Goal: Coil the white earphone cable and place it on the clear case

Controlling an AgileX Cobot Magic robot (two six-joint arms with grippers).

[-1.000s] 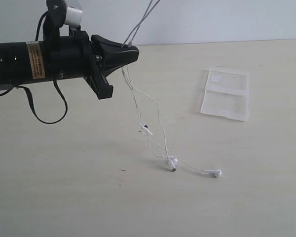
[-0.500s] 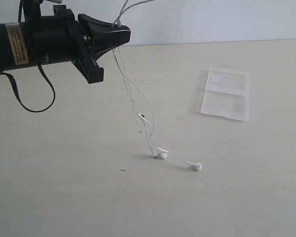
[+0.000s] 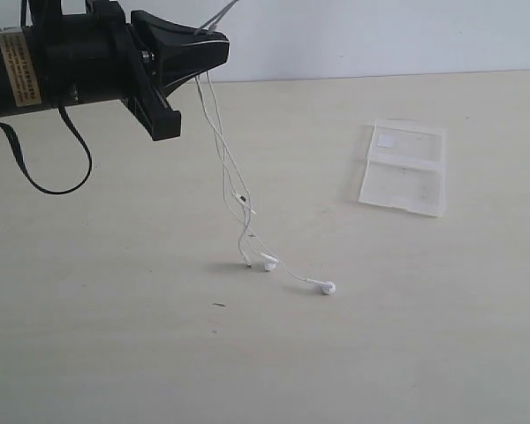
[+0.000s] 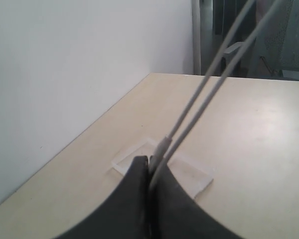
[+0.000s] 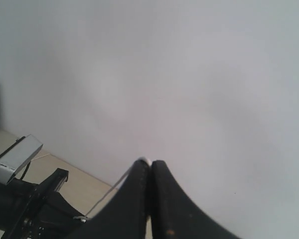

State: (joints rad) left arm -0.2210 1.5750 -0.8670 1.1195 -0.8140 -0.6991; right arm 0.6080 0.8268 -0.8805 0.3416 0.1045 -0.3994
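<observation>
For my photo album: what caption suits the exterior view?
Left end effector pinches the white earphone cable, earbuds resting on the table, clear case lying apart.

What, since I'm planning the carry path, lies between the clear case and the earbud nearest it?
Nothing: the exterior view shows only bare tabletop between that earbud and the clear case.
</observation>
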